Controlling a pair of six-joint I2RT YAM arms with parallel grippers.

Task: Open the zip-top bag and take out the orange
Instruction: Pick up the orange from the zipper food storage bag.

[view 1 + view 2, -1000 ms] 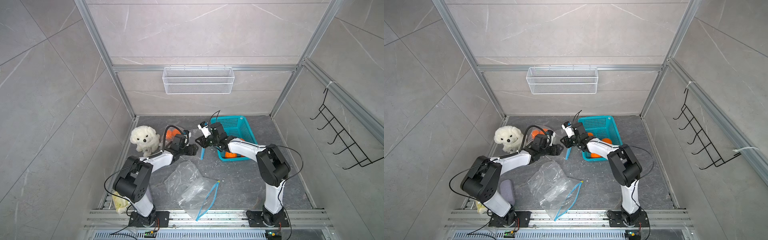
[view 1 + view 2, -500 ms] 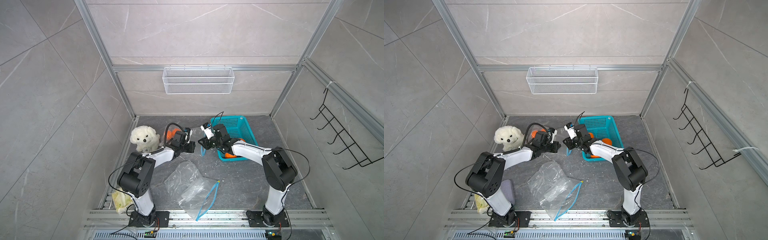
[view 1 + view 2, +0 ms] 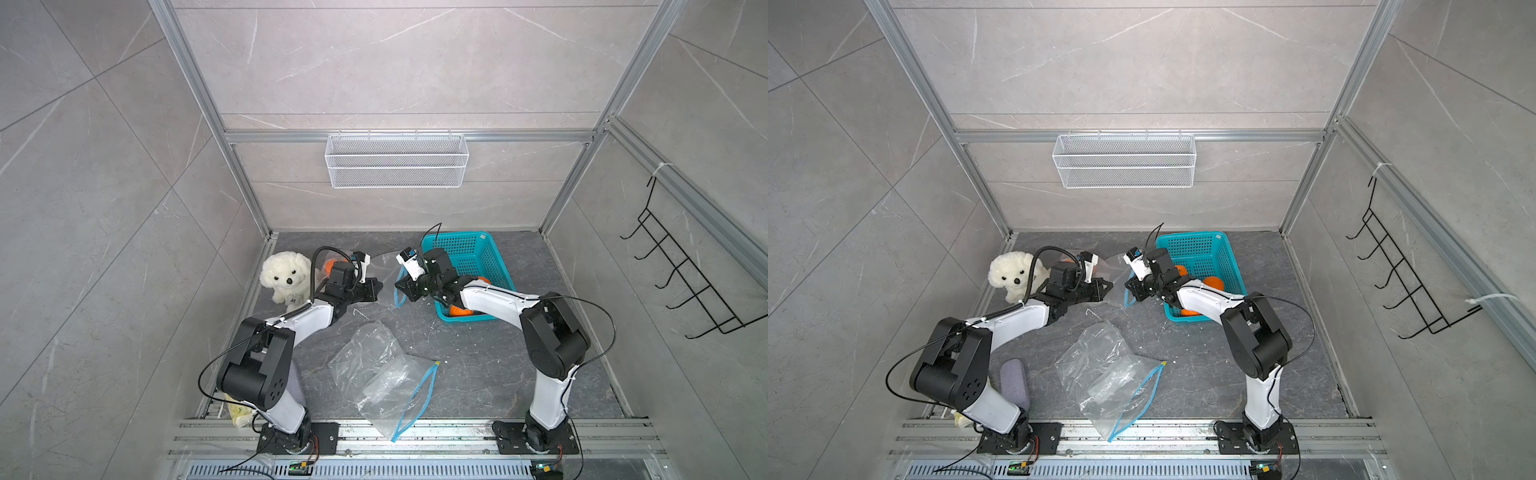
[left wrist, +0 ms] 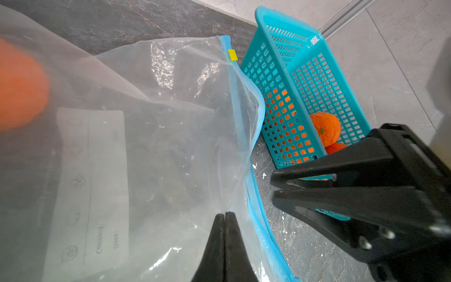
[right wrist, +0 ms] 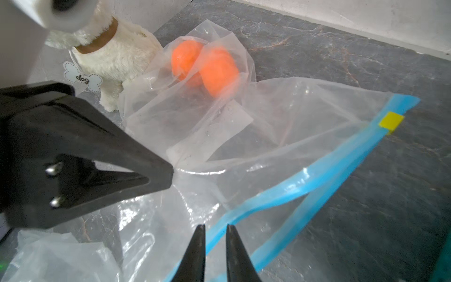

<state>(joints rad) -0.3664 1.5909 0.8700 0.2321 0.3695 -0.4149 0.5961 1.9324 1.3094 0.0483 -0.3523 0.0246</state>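
Left wrist view showed the left gripper [image 4: 224, 215] pinched shut on the film of the zip-top bag [image 4: 170, 146], while the right gripper [image 5: 214, 228] sat barely apart astride the blue zip [image 5: 305, 180] (grip unclear), orange [image 5: 218, 73] inside near the plush dog [image 5: 117, 56].

Back of cell crowded: zip-top bag [image 3: 384, 270] sprawls between plush dog [image 3: 286, 278] and teal basket [image 3: 461, 249], left gripper [image 3: 376, 288] and right gripper [image 3: 400, 286] nearly tip to tip at its mouth, narrow gap only. Crumpled empty bag clutters front centre. Bare floor [image 3: 478, 353] open between basket and front rail [image 3: 436, 428], right arm [image 3: 498, 297] alongside.
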